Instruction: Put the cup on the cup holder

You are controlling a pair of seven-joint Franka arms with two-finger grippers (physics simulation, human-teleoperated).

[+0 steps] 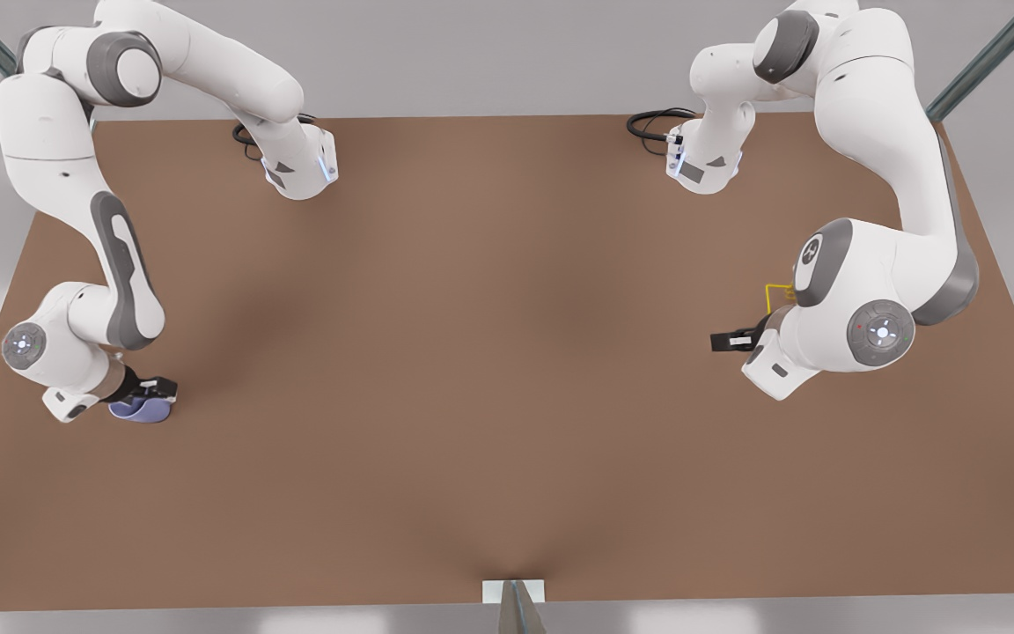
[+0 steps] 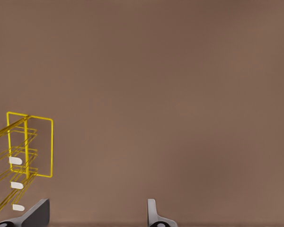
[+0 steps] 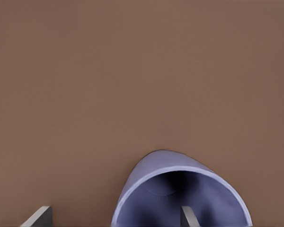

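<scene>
The right tool (image 1: 153, 393) sits at the front view's left, low over the desk (image 1: 507, 396), right at the cup (image 1: 142, 409). The right wrist view has the cup (image 3: 180, 194) with its open mouth facing the camera. One finger (image 3: 189, 216) sits inside the rim, the other finger (image 3: 38, 216) well outside the wall, with bare desk between it and the cup. So the tool is open and straddles one wall, not clamped yet. From that view I can't tell if the cup is upright or tipped; in the front view it looks squat and partly under the tool.

The left tool (image 1: 730, 340) is at the front view's right, just beside the cup holder (image 1: 775, 295), which is mostly hidden behind that arm's wrist. In the left wrist view the two fingertips (image 2: 38, 213) stand wide apart w/ nothing between them: open and empty. This arm appears to be waiting. The cup holder (image 2: 28, 156) stands off to one side of them.

Key relation: cup and holder are well apart, at opposite sides of the desk along the front view's left-right line. The right arm has the cup, the left arm is nearer the holder. Judgement: next is closing on the wall, then a long carry across or a hand-off.

Materials:
- Cup: smooth matte lavender-blue, tapered, no handle, thin rim. A one-wall pinch may let it swing.
- Holder: thin yellow wire, rectangular frame, prongs w/ white tips. Likely light and easy to knock.
- Desk: flat, plain brown.
</scene>
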